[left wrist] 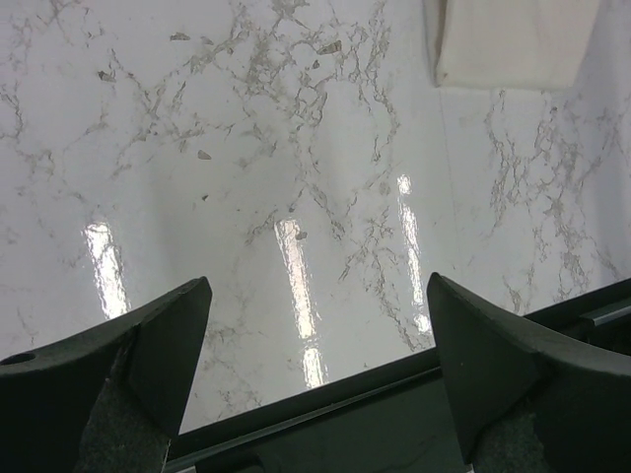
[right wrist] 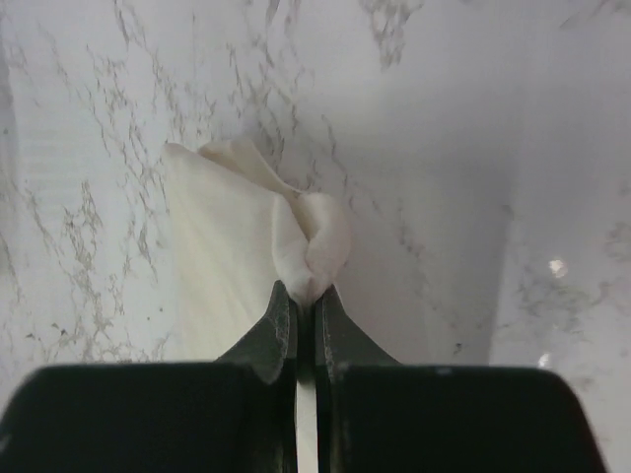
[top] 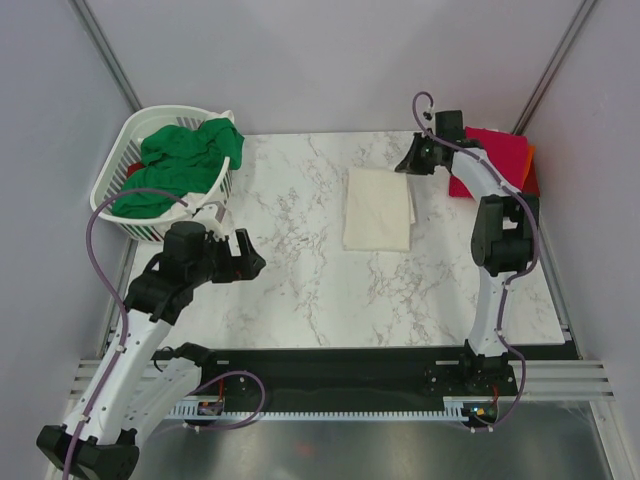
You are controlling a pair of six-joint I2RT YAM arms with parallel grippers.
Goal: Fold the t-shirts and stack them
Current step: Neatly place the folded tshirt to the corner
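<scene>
A folded cream-white t-shirt [top: 378, 208] lies mid-table. My right gripper [top: 413, 160] is at its far right corner, shut on a pinched bunch of the cream cloth [right wrist: 311, 241], as the right wrist view [right wrist: 306, 294] shows. A crimson-pink shirt [top: 490, 152] lies on an orange one [top: 528, 160] at the far right, partly hidden by the right arm. A bright green shirt [top: 185, 160] fills the basket. My left gripper [top: 245, 255] is open and empty over bare marble [left wrist: 316, 286]. The cream shirt's near edge [left wrist: 513, 44] shows far ahead of it.
The white slotted laundry basket [top: 120, 160] stands at the far left corner, with a bit of red cloth [top: 134, 172] under the green. The black front rail [top: 340, 355] runs along the table's near edge. Grey walls close in the back and sides.
</scene>
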